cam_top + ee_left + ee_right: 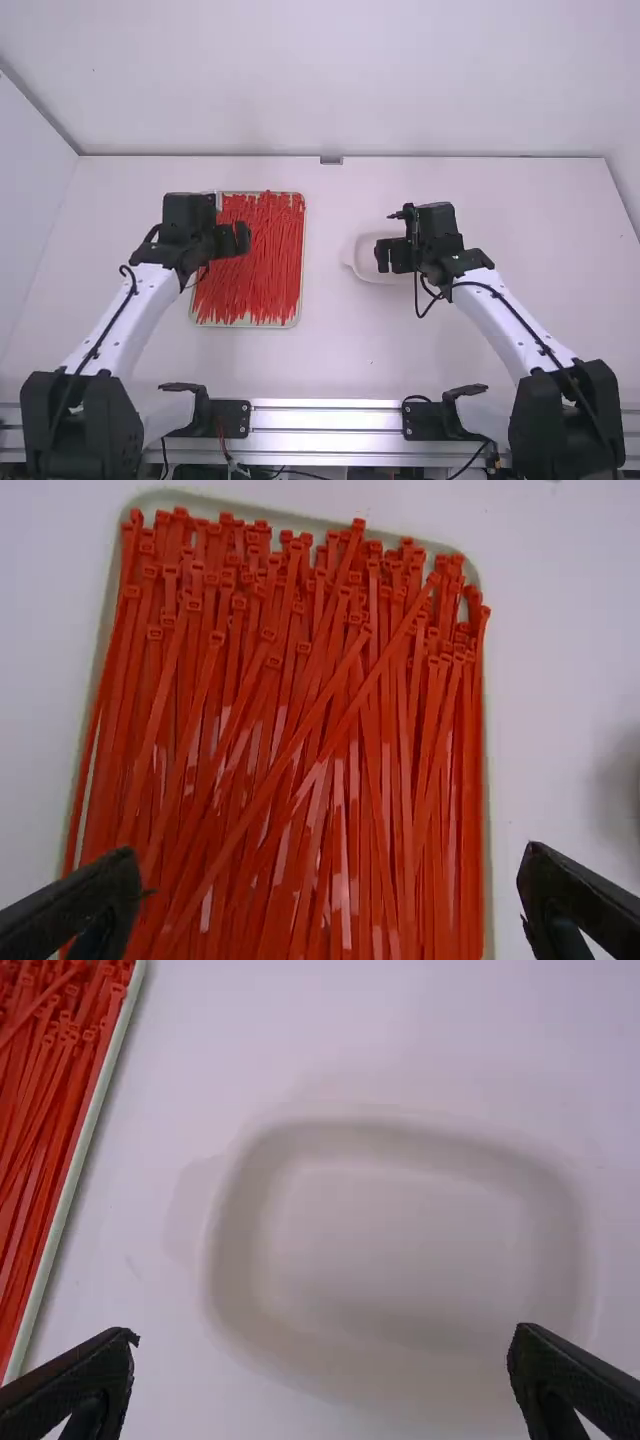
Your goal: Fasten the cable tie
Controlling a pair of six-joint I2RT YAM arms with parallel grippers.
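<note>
I saw the cable ties [255, 262] heaped on the tray [297, 300], none lifted out. My left gripper [232, 239] hovered over the tray's left side, fingers spread wide, holding nothing. My right gripper [392, 252], likewise spread and empty, hung right of the tray, above a white dish [390, 1250] near it

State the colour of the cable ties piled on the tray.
Orange-red; the thin plastic cable ties show best in the left wrist view.

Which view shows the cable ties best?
The left wrist view: ties are close, heads and straps distinct. High view: the whole pile, small, its corner behind the left gripper. Right wrist view: one edge of them.
</note>
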